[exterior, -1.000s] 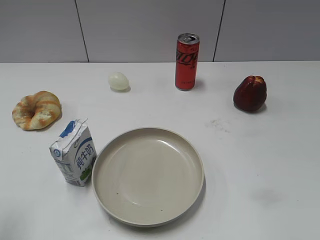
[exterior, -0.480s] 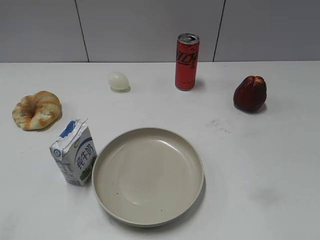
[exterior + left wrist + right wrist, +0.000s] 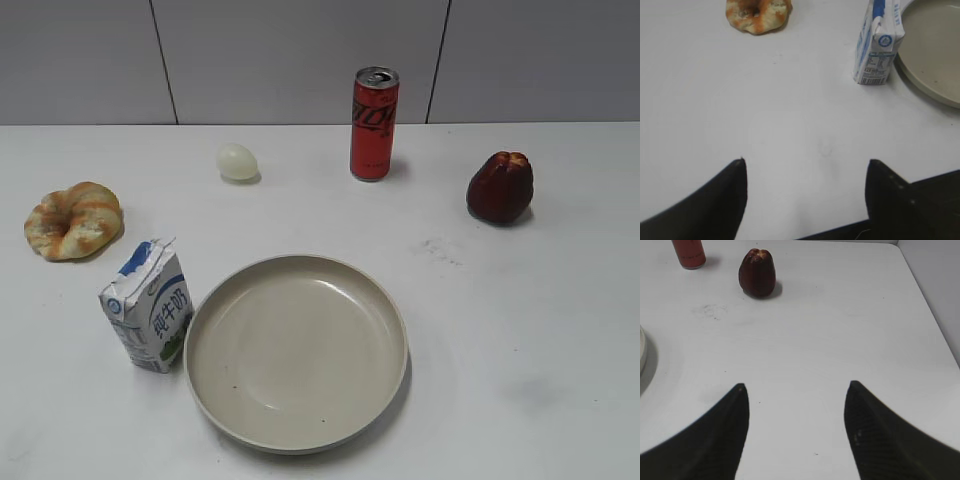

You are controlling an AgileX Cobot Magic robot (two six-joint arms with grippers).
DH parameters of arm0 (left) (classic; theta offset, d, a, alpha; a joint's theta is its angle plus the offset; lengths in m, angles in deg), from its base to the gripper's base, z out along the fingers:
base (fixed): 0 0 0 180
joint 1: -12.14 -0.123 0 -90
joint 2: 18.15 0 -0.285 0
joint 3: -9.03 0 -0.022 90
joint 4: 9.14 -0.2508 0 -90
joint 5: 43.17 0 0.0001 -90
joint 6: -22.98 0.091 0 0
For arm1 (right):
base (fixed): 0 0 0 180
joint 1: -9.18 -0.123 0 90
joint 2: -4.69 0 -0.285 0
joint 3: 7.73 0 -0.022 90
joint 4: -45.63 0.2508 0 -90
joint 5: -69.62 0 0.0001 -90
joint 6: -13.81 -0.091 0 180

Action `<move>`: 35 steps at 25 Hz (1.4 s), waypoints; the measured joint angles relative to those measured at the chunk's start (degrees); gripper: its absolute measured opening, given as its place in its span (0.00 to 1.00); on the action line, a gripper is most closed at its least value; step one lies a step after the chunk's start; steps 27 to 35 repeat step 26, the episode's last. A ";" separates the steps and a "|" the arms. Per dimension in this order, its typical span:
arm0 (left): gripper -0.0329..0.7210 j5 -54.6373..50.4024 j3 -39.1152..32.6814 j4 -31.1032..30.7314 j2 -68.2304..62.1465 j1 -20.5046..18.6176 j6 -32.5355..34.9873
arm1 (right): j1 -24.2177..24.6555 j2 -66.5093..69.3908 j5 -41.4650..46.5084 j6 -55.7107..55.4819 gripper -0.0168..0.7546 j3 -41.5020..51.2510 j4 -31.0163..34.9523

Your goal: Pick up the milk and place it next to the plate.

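Milk (image 3: 877, 46) upright beside plate (image 3: 935, 55), well ahead of open, empty left hand (image 3: 805, 172), right hand (image 3: 796, 390) open

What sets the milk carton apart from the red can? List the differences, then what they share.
The milk carton is a white, boxy gable-top pack with blue lettering; the red can is a slim cylinder with a silver top. The carton is shorter than the can. The carton stands at the front left, right beside the plate; the can stands at the back, apart from the plate. Both stand upright on the white table, and no gripper holds either.
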 joint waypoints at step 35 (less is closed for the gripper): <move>0.75 -0.19 -0.03 0.34 15.21 -13.24 0.00 | 0.00 0.00 0.00 0.00 0.62 0.00 0.00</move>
